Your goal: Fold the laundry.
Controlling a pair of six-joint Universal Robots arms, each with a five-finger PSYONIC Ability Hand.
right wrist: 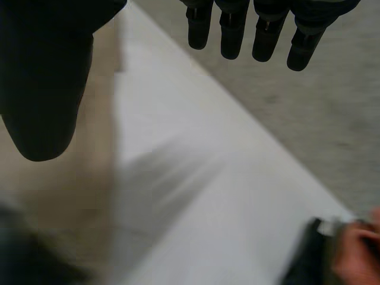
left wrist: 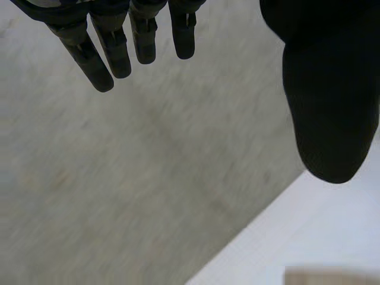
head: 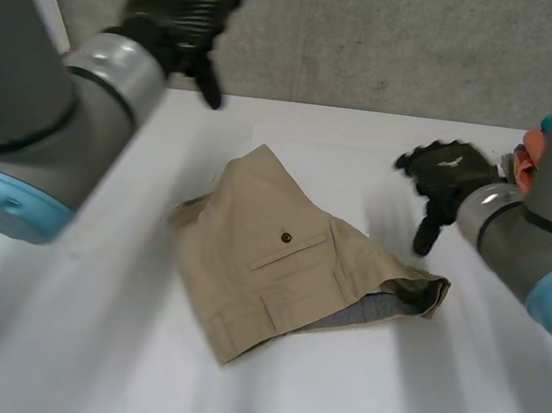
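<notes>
The khaki shorts (head: 280,257) lie on the white table (head: 383,401), between the two hands and below both, touched by neither. They look partly folded. The buttoned pocket (head: 286,237) faces up, and the end nearest the right hand gapes, showing a grey lining (head: 354,312).

The right hand (head: 446,177) hovers just beside that gaping end. Its fingers are straight, its thumb stands apart, and it holds nothing. In the right wrist view the tan cloth (right wrist: 53,196) lies under its thumb. The left hand (head: 185,4) is raised well clear by the grey wall (head: 377,38), with the shorts far below and ahead of its palm. Its fingers (left wrist: 113,56) are straight, the thumb is wide of them, and it too is empty.

Behind the right hand's arm sits an orange-red thing (head: 531,147), too blurred to identify.

The likely trouble is at the loose end. If the right hand pinches only the top layer there, the layers would probably peel apart and spoil the fold already made. With the left hand so far off, nothing pins the cloth, so a one-handed pull would likely slide the whole garment across the smooth table instead of turning it over. Flat fingers coming down on the cloth may also bunch it rather than grip it.
</notes>
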